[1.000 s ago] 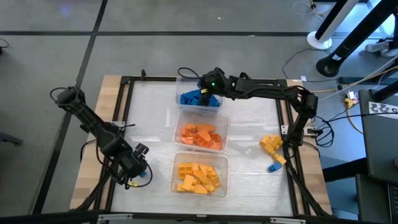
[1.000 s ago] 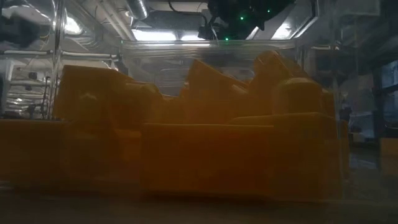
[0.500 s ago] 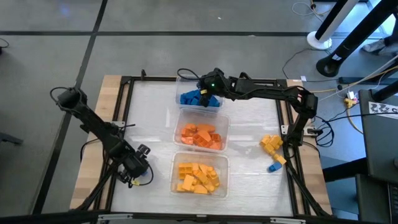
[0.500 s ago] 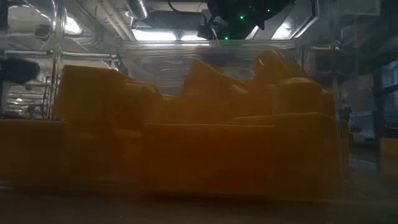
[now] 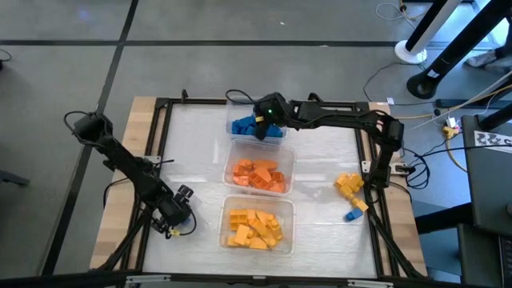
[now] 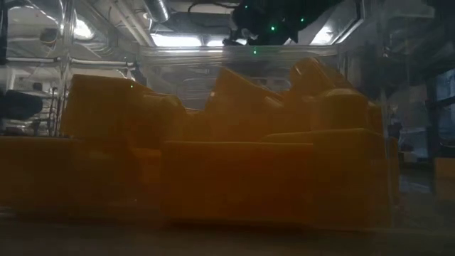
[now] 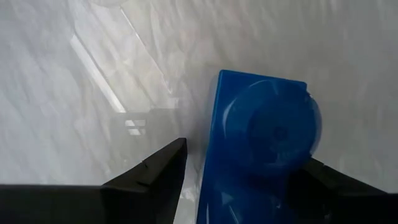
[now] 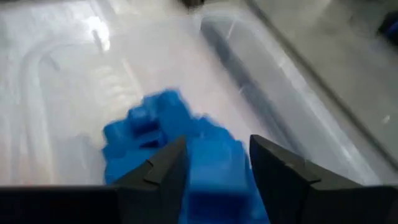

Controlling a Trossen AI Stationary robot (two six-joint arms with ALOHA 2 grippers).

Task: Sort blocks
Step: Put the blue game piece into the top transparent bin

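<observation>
Blocks (image 5: 258,178), chunky glossy plastic (blue, orange, yellow), clear tubs (image 5: 291,216)

Floor (image 5: 240,48): grey, crossed by dark seams. Table (image 5: 144,108): pale wood edge, black frame, white top. Black stand base (image 5: 428,84) and loose cables (image 5: 480,100) beyond. Ceiling lights (image 6: 82,28) glared overhead.

The blocks (image 5: 256,174) look like smooth, glossy plastic. The tubs (image 5: 284,210) are clear plastic — the table (image 5: 328,160) wears a matt white sheet, wood at its edge.
</observation>
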